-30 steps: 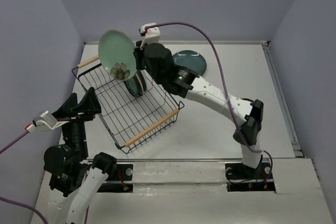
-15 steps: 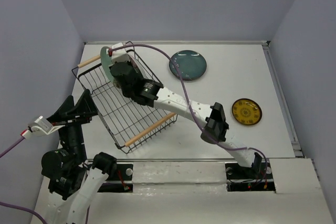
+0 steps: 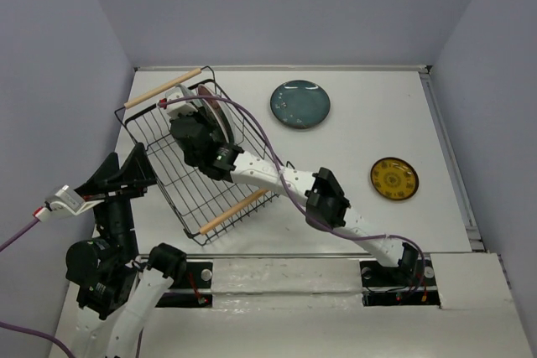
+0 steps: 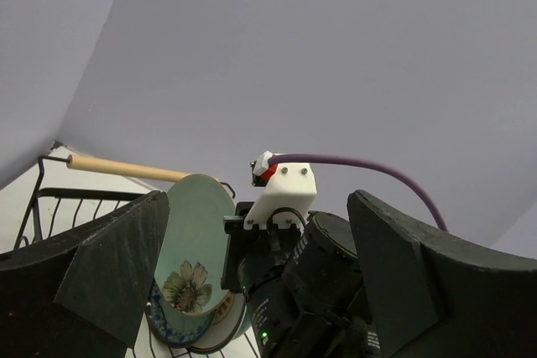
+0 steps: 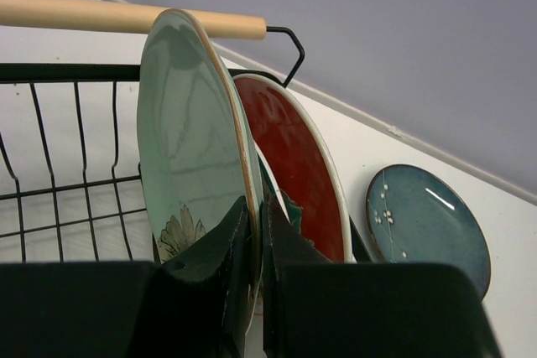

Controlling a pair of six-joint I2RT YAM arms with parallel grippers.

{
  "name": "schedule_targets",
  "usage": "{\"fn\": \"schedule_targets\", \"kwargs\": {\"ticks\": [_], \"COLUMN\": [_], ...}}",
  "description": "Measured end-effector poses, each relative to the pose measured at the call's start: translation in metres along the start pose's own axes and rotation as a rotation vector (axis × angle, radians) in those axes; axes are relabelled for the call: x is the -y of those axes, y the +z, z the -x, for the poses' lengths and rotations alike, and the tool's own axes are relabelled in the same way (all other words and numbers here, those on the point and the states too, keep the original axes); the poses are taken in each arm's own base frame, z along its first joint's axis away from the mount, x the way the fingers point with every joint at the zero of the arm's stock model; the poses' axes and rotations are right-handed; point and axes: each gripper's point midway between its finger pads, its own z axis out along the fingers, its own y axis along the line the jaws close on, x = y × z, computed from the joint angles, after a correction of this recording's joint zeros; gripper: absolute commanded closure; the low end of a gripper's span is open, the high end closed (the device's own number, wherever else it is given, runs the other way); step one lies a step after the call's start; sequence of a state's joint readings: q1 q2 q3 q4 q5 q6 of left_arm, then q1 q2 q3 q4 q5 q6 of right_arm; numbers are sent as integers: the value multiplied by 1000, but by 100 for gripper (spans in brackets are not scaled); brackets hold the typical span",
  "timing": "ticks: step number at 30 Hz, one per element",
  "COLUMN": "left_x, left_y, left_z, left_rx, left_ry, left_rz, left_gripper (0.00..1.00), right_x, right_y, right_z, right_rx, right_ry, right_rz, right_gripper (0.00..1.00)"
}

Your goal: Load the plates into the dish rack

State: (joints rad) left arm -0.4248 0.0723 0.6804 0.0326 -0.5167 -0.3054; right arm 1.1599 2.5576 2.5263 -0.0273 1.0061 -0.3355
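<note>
My right gripper (image 5: 258, 245) is shut on the rim of the pale mint plate (image 5: 189, 136), holding it on edge inside the dish rack (image 3: 180, 169) near its far end. The red plate (image 5: 298, 161) stands just behind it. In the left wrist view the pale mint plate (image 4: 195, 241) shows its flower, with a small teal patterned plate (image 4: 180, 334) behind it. The dark teal plate (image 3: 299, 104) and the small yellow plate (image 3: 393, 178) lie flat on the table. My left gripper (image 4: 252, 274) is open and empty, raised left of the rack.
The rack has wooden rod handles at its far (image 3: 163, 88) and near (image 3: 235, 211) ends. The right arm (image 3: 277, 178) stretches across the rack. Walls close in on three sides.
The right gripper has carried the pale mint plate from high above the rack down into it, turning it on edge beside the red plate. The left arm has barely moved.
</note>
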Motion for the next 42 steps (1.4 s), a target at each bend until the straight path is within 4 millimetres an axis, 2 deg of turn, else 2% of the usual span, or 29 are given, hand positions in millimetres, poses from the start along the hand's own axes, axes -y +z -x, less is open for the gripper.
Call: {"fn": "schedule_targets", "kwargs": {"ticks": [13,24,31,32,33,36,39,42], "left_x": [1,1,1,1,1,1,1,1], "left_y": [0,0,0,0,0,0,-1,-1], "left_z": [0,-1,-1,-1,-1,0,0,0], "left_rx": [-3,-4,-4,-4,-4,-3,-2,-3], "left_ry": [-2,-3,-4,-3,-4,-4,-5,-5], "left_rz": [-4,-6,-6,-6,-6,-7,-7,-9], "left_gripper": [1,1,1,1,1,1,1,1], "right_x": [-3,-27,-28,-28,-28,-29,-31,-32], "right_y": [1,5,5,5,5,5,5,4], "right_z": [-2,-32,-33,-33,-33,-32,-30,-31], "right_rx": [16,-13,-14,-13,-14,-9,0,-1], "right_ry": [14,-7,0,0,1,15,43,51], "right_rz": [-19,16,18,18,18,20,23,43], "right_gripper": [93,93,93,91,75,49,41,41]}}
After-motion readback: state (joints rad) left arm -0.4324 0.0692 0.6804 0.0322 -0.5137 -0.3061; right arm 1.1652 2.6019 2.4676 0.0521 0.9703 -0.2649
